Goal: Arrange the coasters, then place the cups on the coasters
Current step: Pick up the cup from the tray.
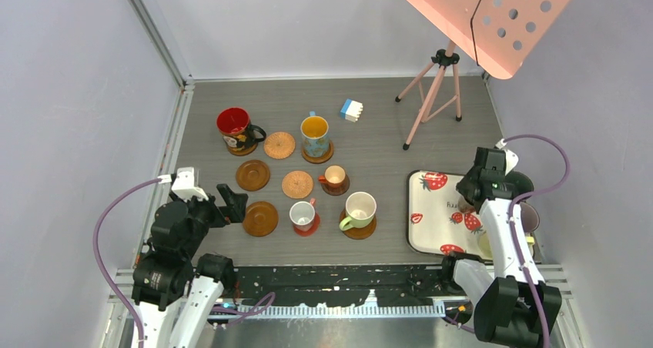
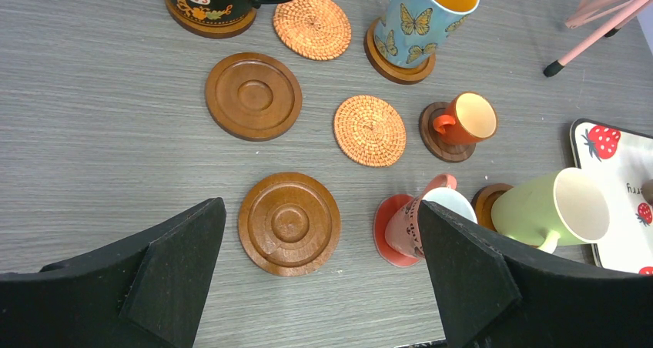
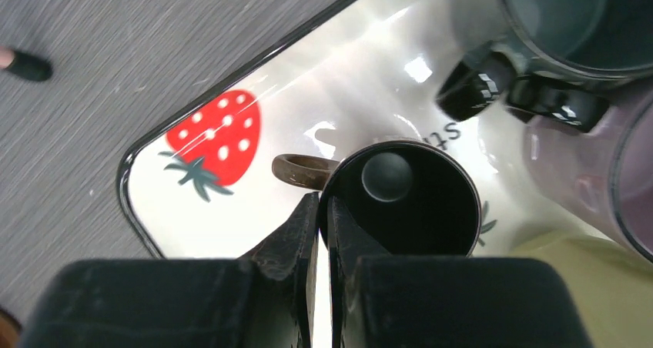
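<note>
Dark cup on tray, bench 4 o'clock. Rim wall pinched by right gripper, below handle at 9 o'clock. Judged rigid, glossy, breakable; tilt expected. Left gripper spread wide, empty.

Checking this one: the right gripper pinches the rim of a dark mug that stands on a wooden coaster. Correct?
Not quite. The right gripper pinches the rim of the dark mug, but that mug stands on the strawberry tray, not a coaster, as the right wrist view shows.

Tray cups partly behind R arm
</note>
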You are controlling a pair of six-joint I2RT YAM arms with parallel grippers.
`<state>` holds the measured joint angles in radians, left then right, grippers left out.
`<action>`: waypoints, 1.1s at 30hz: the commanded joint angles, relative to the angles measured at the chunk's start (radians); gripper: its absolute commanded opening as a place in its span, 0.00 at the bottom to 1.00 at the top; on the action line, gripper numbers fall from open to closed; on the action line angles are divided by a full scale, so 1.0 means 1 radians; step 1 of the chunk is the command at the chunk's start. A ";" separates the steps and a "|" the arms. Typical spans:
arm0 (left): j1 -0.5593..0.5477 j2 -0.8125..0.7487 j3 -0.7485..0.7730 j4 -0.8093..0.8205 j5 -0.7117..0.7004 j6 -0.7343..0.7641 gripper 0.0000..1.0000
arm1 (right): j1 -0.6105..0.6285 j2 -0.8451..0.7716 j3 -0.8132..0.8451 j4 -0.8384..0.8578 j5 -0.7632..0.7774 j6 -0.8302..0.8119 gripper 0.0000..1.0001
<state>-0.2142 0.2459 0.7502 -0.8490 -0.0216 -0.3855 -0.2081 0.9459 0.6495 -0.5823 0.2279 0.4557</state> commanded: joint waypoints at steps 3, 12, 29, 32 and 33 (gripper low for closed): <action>-0.002 0.008 0.000 0.051 0.015 0.008 0.99 | 0.061 -0.012 0.034 0.004 -0.135 -0.062 0.05; -0.002 -0.002 -0.002 0.051 0.015 0.008 0.99 | 0.234 0.017 0.069 -0.024 -0.091 -0.037 0.05; -0.003 0.008 0.000 0.052 0.015 0.008 0.99 | 0.348 0.125 0.085 -0.057 0.004 -0.039 0.28; -0.002 0.010 0.000 0.051 0.015 0.008 0.99 | 0.349 0.142 0.084 -0.055 0.011 -0.045 0.28; -0.002 0.009 0.000 0.051 0.015 0.008 0.99 | 0.349 0.149 0.084 -0.054 0.014 -0.049 0.28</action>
<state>-0.2142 0.2459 0.7490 -0.8490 -0.0216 -0.3855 0.1356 1.0779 0.7078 -0.6300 0.2081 0.4171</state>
